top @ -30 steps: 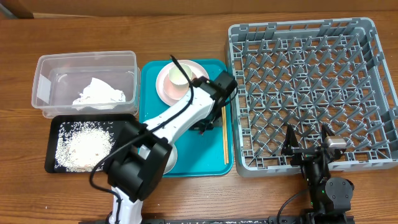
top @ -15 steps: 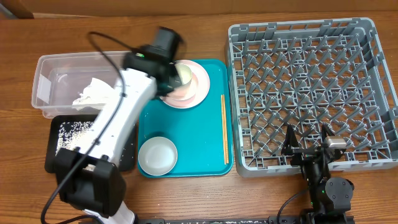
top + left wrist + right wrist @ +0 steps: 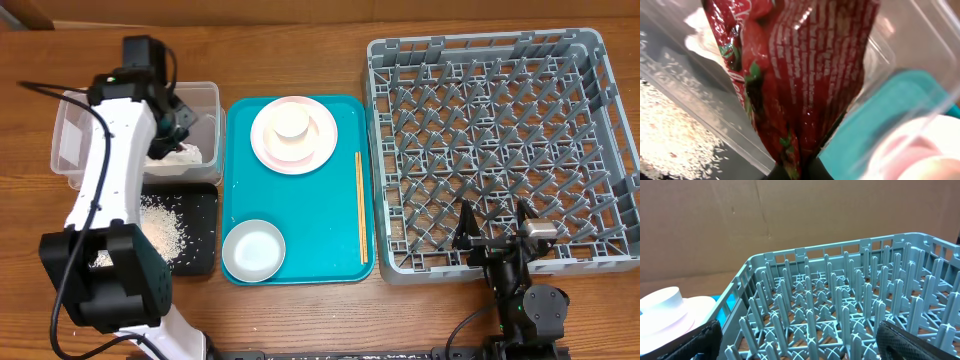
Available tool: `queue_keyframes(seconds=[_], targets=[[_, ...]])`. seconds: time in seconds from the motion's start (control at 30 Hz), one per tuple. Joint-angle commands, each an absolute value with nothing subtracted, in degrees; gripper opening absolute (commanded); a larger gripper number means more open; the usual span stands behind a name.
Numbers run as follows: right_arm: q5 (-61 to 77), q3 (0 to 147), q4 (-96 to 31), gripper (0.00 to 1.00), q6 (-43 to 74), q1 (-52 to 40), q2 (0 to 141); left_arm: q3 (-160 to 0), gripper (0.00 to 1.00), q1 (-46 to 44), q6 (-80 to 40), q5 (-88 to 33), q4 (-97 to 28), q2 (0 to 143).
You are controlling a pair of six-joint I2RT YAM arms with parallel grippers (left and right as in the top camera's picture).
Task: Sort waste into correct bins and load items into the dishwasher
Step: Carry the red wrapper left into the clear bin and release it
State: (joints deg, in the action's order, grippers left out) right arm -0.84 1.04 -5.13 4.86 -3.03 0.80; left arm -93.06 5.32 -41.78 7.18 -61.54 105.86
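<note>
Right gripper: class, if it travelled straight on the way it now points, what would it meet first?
The open right gripper faces across the grey dish rack; it would probably meet the rack's upright pegs first, though its height above them is unclear.

Crinkled red wrapper [image 3: 800, 75] above clear tub [image 3: 75, 140]; napkin [image 3: 188, 155] inside; rice [image 3: 165, 225] in black tray [image 3: 205, 200]; cup [image 3: 292, 125] on pink plate [image 3: 320, 140]; bowl [image 3: 253, 250] upright nearby; grey rack [image 3: 500, 150] rightward.

Your left gripper [image 3: 800, 172] pinches the red wrapper [image 3: 790, 65] tight at its lower end, and the wrapper fills the middle of the view. The clear tub [image 3: 900, 55] has its wall behind it. Rice grains [image 3: 670, 137] lie beyond that wall, and the teal tray [image 3: 880, 120] carries the blurred pink plate [image 3: 920, 160].
</note>
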Motion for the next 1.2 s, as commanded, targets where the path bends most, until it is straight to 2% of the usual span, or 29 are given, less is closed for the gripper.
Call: queue_keyframes(seconds=[0.0,0.37,0.43,0.53,0.77,0.8,0.87,0.93,1.03,1.17], targets=[[-0.7,0.4,-4.7,1.0,4.7,-3.0,0.4,-93.5,0.07,6.9,-40.2,9.5,-61.4,108.3],[-0.7,0.4,-4.7,1.0,4.7,-3.0,0.4,-93.4,0.09,7.1,-38.7,11.6,-59.9,115.9],[-0.7,0.4,-4.7,1.0,4.7,-3.0,0.4,-93.4,0.12,7.1,-38.7,11.6,-59.8,116.7],[-0.7,0.4,-4.7,1.0,4.7,-3.0,0.4,-93.4,0.27,7.1,-38.7,11.6,-59.8,116.9],[-0.7,0.4,-4.7,1.0,4.7,-3.0,0.4,-94.4,0.3,7.1,-34.7,10.5,-60.4,115.0],[-0.7,0.4,-4.7,1.0,4.7,-3.0,0.4,-94.9,0.34,7.1,-34.7,10.4,-61.0,114.4],[-0.7,0.4,-4.7,1.0,4.7,-3.0,0.4,-95.9,0.51,7.1,-34.7,10.4,-62.0,113.0],[-0.7,0.4,-4.7,1.0,4.7,-3.0,0.4,-97.4,0.8,7.1,-34.2,10.4,-63.2,111.5],[-0.7,0.4,-4.7,1.0,4.7,-3.0,0.4,-99.5,0.81,7.1,-32.2,10.3,-64.5,109.2],[-0.7,0.4,-4.7,1.0,4.7,-3.0,0.4,-102.6,0.76,7.1,-31.2,6.3,-68.0,104.9]])
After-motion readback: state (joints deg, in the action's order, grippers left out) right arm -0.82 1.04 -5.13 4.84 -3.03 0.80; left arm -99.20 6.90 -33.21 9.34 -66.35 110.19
